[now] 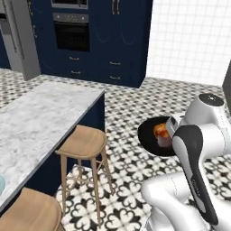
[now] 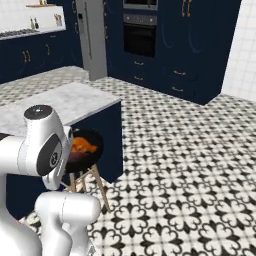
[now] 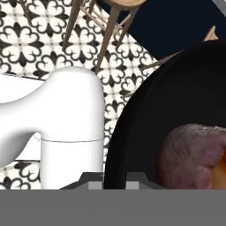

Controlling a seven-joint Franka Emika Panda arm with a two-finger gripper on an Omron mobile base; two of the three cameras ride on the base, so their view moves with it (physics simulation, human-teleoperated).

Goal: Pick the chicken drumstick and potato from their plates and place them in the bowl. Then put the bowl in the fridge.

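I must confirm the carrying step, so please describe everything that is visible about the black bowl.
The bowl is round, deep and glossy black, with a smooth thick rim. It is off the counter, held up in the air over the patterned floor, beside the wooden stools. The gripper is shut on its rim, one finger tip on each side of the wall. Inside lie the orange chicken drumstick and the reddish-purple potato, touching each other.

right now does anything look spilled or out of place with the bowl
Nothing stands out. The bowl is held over the patterned floor, clamped at its rim by the gripper, with the chicken drumstick and potato inside. Nothing has spilled.
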